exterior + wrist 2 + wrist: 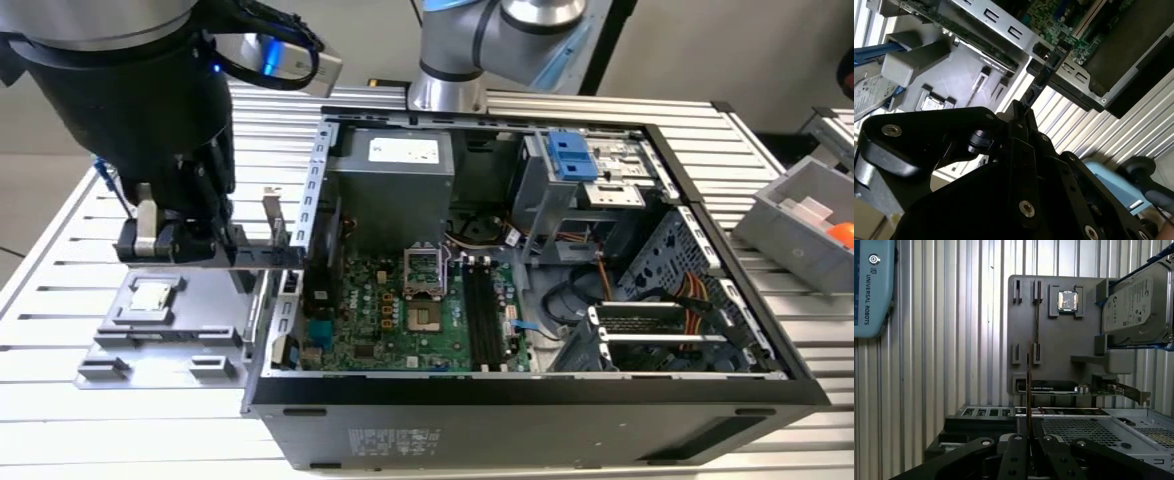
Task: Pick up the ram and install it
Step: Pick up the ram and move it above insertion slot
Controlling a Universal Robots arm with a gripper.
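The ram (267, 258) is a thin dark stick held level in my gripper (200, 252), which is shut on it. It hangs above the grey parts tray (160, 330), just outside the wall of the open computer case (534, 385) on the exterior view's left. In the first wrist view the ram (1029, 385) shows edge-on, running out from the gripper (1028, 436) over the tray (1054, 340). In the second wrist view the ram (1043, 75) reaches from the gripper (1021, 111) toward the case. The black memory slots (483, 320) lie on the green motherboard (380, 315) inside.
The tray carries a square silver processor chip (1068, 300), a hard drive in a blue frame (1136, 305) and a green card (1054, 387). A light blue pendant (871, 285) lies on the slatted table. A grey bin (801, 215) stands at the exterior view's right.
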